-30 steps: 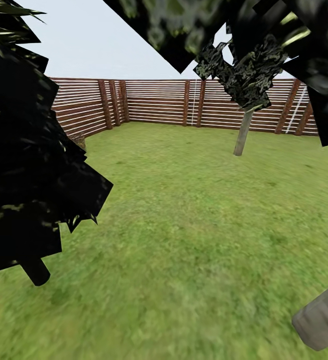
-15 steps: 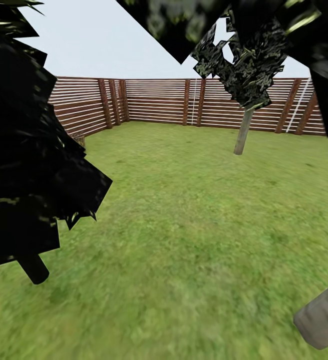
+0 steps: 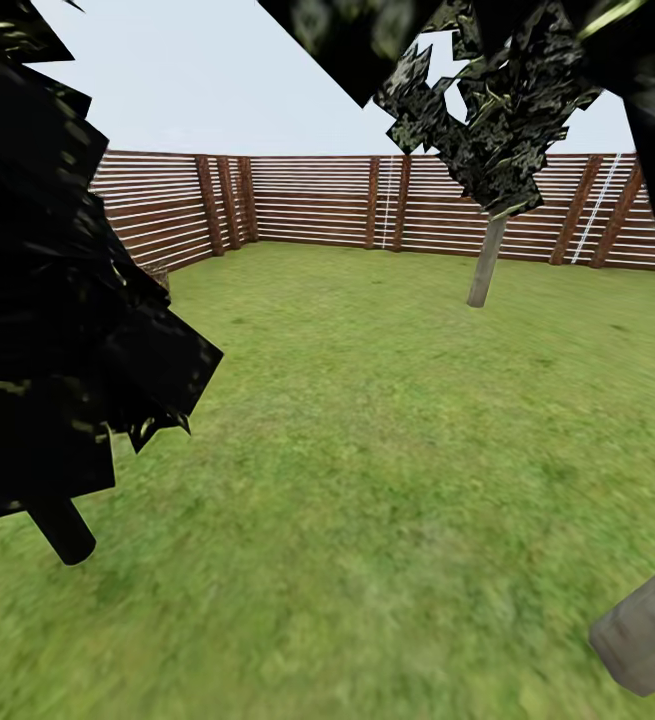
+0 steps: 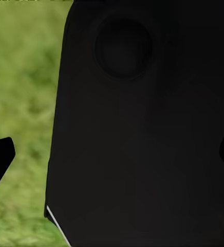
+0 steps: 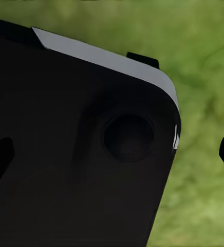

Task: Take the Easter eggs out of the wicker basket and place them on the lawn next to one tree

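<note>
Searching the lawn (image 3: 387, 450) for the basket calls for slow turning past the tree (image 3: 484, 265); both grippers' fingers are parted.

Head looks forward; wrists overlook lawn (image 3: 387, 450) closely.

Plenty of open lawn (image 3: 367, 430) is seen through the middle, running flat out to the fence (image 3: 307, 205) at the far side. The left is blocked by a dark tree (image 3: 57, 300), its leaf planes hanging low over a stubby trunk (image 3: 62, 530). Overhead, more foliage (image 3: 487, 90) is hung across the top right, with a slim trunk (image 3: 486, 262) just right of centre. Another trunk (image 3: 647, 635) is planted near right.
</note>
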Robot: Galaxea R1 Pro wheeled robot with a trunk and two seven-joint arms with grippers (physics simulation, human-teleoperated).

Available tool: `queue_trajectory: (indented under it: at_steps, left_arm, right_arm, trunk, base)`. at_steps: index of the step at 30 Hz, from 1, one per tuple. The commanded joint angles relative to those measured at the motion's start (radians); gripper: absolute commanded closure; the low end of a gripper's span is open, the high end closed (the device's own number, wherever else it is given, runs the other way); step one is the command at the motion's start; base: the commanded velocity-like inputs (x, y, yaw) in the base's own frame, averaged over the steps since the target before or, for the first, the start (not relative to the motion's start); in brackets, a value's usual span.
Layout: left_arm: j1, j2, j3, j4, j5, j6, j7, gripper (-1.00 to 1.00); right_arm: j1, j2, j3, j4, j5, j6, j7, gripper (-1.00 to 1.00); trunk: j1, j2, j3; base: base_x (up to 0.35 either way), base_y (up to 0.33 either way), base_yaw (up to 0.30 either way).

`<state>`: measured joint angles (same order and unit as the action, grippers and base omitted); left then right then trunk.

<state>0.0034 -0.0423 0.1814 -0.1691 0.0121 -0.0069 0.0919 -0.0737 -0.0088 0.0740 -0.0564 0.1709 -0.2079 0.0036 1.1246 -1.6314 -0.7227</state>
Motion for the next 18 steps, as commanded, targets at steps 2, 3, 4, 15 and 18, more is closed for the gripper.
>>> queue_trajectory:
  at_steps: [2,3,4,15,18]
  left_arm:
    - [0.001,0.0,0.005,-0.011,0.002,-0.001,0.002,-1.0]
    - [0.001,0.0,0.007,-0.019,0.002,-0.001,0.002,-1.0]
    - [0.0,0.002,0.012,-0.033,0.002,-0.001,0.002,-1.0]
    - [-0.006,0.042,0.226,-0.581,0.002,0.285,-0.001,-1.0]
    - [-0.007,0.043,0.235,-0.759,0.002,0.374,-0.002,-1.0]
  right_arm:
    - [-0.001,0.0,0.005,-0.005,-0.002,-0.004,0.001,-1.0]
    - [-0.001,0.0,0.004,-0.011,-0.003,-0.004,0.001,-1.0]
    - [-0.002,0.0,0.003,-0.022,-0.004,-0.003,0.001,-1.0]
    - [-0.01,0.004,0.001,-0.64,-0.01,0.33,0.002,-1.0]
    - [-0.011,0.005,0.001,-0.787,-0.01,0.381,0.002,-1.0]
  trunk:
    - [0.008,-0.015,-0.007]
    - [0.012,-0.022,-0.01]
    - [0.015,-0.029,-0.013]
    - [0.058,-0.106,-0.048]
    - [0.069,-0.127,-0.057]
  base:
    - [0.0,0.0,0.0]
    - [0.0,0.0,0.0]
    - [0.0,0.0,0.0]
    - [0.0,0.0,0.0]
    - [0.0,0.0,0.0]
